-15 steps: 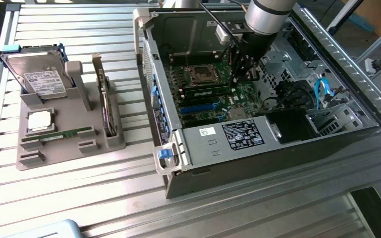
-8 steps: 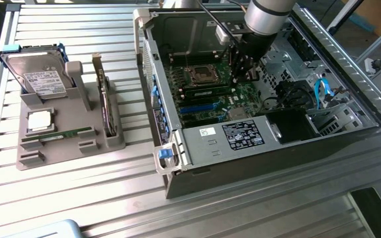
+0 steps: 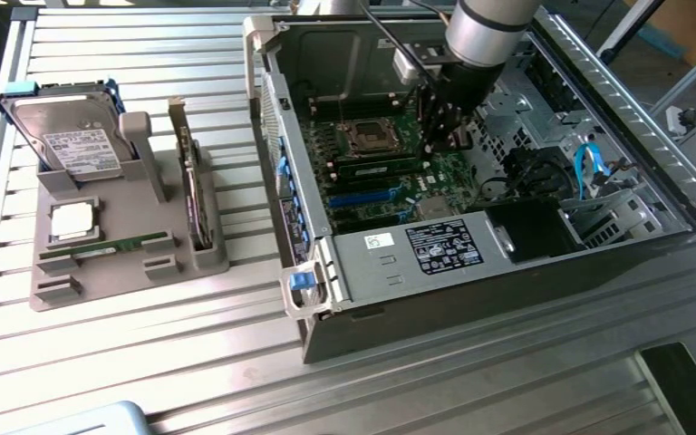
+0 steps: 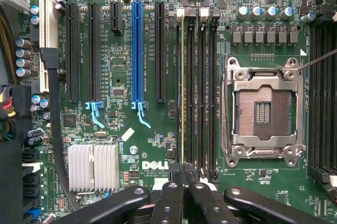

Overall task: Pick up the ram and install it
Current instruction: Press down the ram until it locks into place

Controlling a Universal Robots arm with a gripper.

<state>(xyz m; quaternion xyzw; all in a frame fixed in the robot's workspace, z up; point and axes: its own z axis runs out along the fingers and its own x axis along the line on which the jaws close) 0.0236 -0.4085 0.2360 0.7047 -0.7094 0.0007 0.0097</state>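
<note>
Gripper (image 4: 184,179): you have it clenched, fingertips drawn together with no gap between them, hanging low inside the open case just beside the CPU socket (image 4: 263,109).

Ram (image 4: 182,87): in the wrist view it is edge-on, a thin pale line standing in the outermost memory slot, on the side of the bank away from the CPU socket. One end runs up to the closed fingertips. You cannot tell whether they pinch that end or only bear on its top edge.

Exterior view: the same green stick (image 3: 382,167) lies along the slots just beside the CPU socket (image 3: 364,136), below the gripper (image 3: 442,127). A second green stick (image 3: 130,244) sits in the grey holder (image 3: 94,281), well apart from the CPU socket, outside the case.

Handling, as a judgement:
- Light, thin and stiff along its length, but it may flex or crack if twisted.
- Chips and bottom contacts are fragile, so keep off them.
- Take it by the flat faces near the top edge, mid-length, and keep it upright.
- Smooth faces could slip under a loose pinch.
</note>
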